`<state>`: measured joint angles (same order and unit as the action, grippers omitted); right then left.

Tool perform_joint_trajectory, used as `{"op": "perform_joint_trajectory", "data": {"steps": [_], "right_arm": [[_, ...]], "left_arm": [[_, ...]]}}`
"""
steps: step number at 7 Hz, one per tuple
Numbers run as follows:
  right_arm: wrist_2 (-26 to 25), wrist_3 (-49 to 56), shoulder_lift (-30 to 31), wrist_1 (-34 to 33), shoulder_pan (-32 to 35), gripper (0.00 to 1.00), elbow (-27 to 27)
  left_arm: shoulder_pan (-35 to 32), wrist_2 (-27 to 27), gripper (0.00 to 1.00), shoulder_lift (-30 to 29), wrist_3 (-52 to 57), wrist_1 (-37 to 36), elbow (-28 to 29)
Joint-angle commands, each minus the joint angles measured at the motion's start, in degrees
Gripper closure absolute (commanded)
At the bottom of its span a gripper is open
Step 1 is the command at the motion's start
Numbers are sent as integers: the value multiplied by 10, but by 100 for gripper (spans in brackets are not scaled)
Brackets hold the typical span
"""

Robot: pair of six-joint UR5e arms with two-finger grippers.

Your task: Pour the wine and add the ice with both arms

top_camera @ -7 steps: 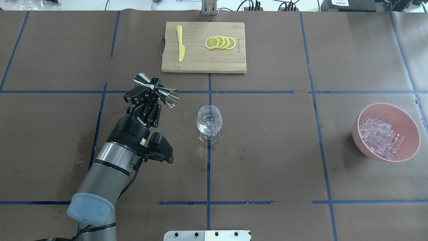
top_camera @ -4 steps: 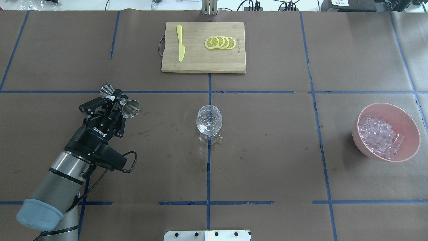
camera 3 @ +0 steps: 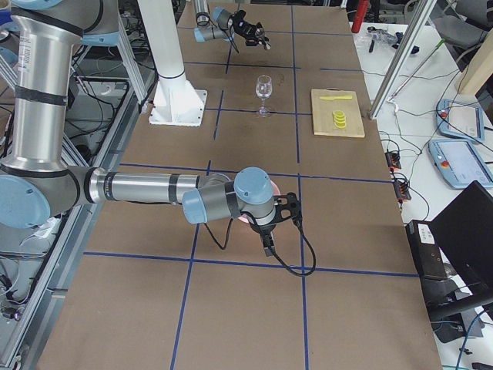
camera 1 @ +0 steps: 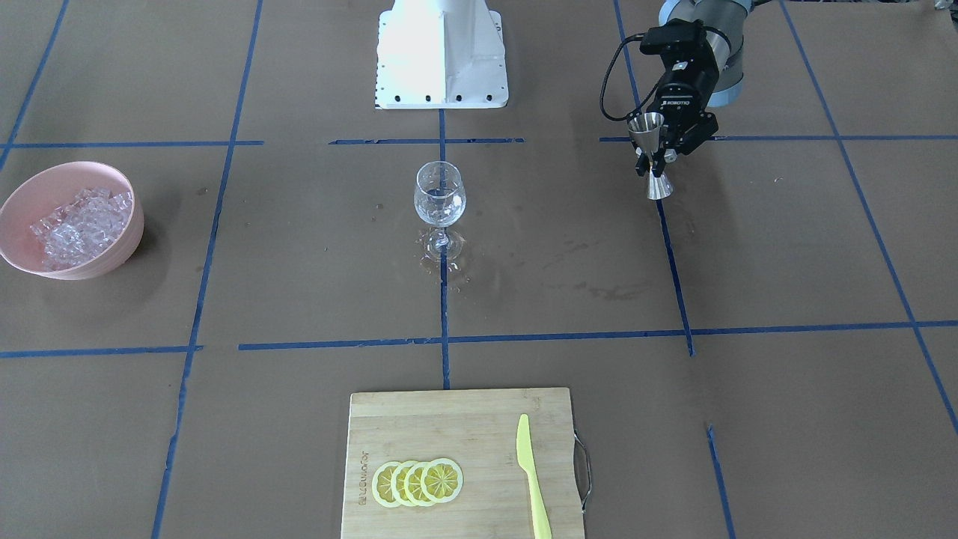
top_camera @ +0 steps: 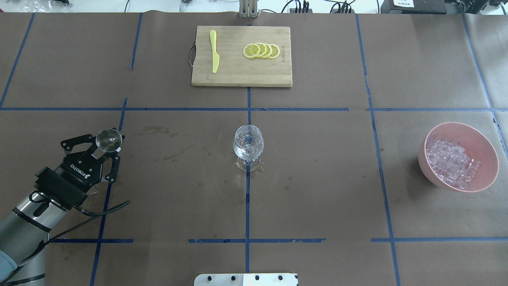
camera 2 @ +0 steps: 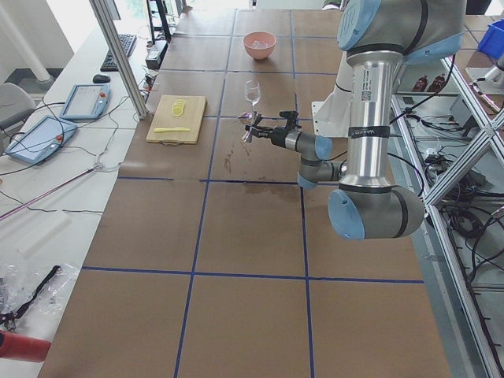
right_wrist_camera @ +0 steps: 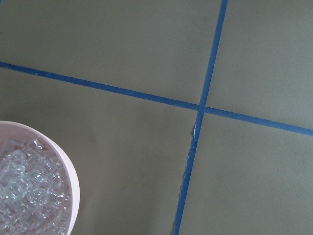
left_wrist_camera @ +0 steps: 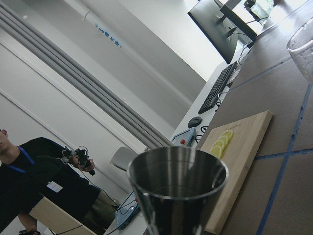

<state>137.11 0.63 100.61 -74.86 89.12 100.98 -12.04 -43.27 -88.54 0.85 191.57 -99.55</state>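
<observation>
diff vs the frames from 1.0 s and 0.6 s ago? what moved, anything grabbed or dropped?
The left gripper carried the jigger away from the wine glass, out to the robot's left and back toward the robot, and turned it from lying sideways to upright. It keeps hold; nothing was released. The wine glass, pink bowl of ice, cutting board, lemon slices and knife stayed put.

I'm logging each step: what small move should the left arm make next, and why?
Probably lower the jigger to the table and release it: the left gripper holds it upright, well aside of the wine glass, which already holds wine.
</observation>
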Motion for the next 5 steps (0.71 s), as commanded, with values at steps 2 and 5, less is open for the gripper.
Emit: {"op": "perform_joint_trajectory", "data": {"steps": [2,5], "right_arm": [[0,1,0,1,0,0,1],[-1,1,0,1,0,0,1]], "left_arm": [[1,-16,100,13,-132,-13,8],[1,-21,100,43,-275,-7,40]]}}
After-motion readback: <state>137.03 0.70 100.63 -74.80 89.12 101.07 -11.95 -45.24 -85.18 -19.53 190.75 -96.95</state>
